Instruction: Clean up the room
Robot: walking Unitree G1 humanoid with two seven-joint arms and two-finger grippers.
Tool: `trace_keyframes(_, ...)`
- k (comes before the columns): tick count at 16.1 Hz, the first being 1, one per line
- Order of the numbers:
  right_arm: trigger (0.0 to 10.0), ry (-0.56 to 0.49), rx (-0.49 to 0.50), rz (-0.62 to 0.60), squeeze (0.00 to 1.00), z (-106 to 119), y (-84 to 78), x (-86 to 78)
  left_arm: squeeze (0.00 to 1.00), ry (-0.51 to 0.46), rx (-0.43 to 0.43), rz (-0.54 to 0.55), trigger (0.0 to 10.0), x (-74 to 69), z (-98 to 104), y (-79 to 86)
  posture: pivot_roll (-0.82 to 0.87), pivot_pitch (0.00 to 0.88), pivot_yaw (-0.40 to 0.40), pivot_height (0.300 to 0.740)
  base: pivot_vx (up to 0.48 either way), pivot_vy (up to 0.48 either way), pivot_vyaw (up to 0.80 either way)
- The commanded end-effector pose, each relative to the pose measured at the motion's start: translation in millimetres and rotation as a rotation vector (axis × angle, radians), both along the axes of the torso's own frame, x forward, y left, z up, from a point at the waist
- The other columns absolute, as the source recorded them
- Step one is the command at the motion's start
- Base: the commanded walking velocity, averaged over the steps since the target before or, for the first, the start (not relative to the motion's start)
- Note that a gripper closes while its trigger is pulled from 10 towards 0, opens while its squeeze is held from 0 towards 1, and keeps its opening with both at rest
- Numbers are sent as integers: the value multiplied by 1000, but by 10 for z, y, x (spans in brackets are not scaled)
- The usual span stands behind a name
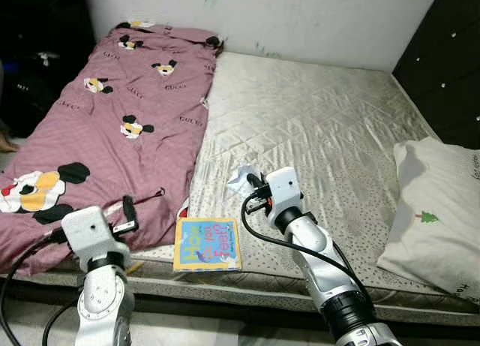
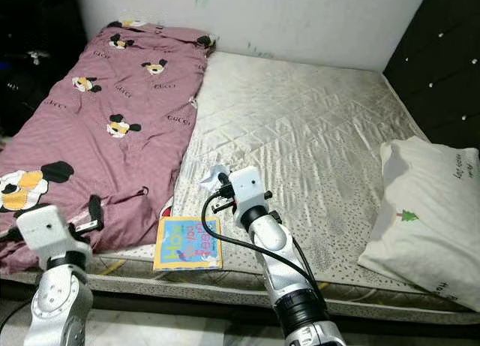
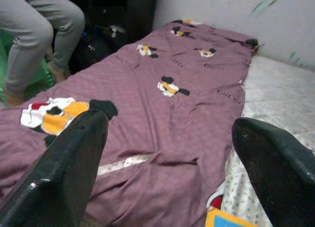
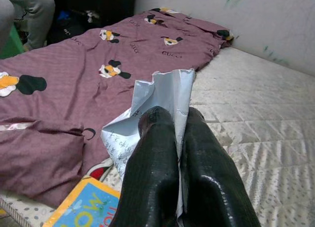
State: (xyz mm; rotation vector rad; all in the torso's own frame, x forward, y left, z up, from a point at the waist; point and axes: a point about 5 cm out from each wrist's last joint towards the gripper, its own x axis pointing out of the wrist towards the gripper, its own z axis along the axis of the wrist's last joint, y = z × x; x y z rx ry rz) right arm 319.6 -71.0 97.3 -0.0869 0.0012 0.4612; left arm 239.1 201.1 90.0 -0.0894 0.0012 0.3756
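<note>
My right gripper [image 4: 179,121] pinches a crumpled wrapper [image 4: 152,101] above the mattress [image 1: 322,128] beside the book [image 1: 207,244], left gripper [image 3: 167,138] gaping empty; that thin paper could slip free.

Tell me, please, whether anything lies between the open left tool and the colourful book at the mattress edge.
Nothing visible does. The left tool hovers open over the maroon cartoon-print blanket; the yellow-and-blue picture book lies uncovered beside the blanket's edge. The right tool is shut on a crumpled white wrapper.
</note>
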Motion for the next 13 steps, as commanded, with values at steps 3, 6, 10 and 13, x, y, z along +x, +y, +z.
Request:
trace_keyframes(3,10000,54,49,-91,0,-91,-185,-20,0,28,-55,-43,10000,10,-34,-19,112,31,-106,740,0,0,0)
trace_keyframes(6,10000,77,80,-134,0,-121,-253,-49,0,34,-60,-97,10000,65,-48,-31,88,9,-82,740,0,0,-267)
trace_keyframes(10,10000,98,92,-163,0,-166,-309,-76,0,31,-59,-168,10000,162,-26,-117,68,5,-64,740,0,0,-355)
trace_keyframes(13,10000,102,89,-164,0,-170,-331,-100,0,36,-84,-182,10000,172,-50,-142,54,8,-63,740,0,0,0)
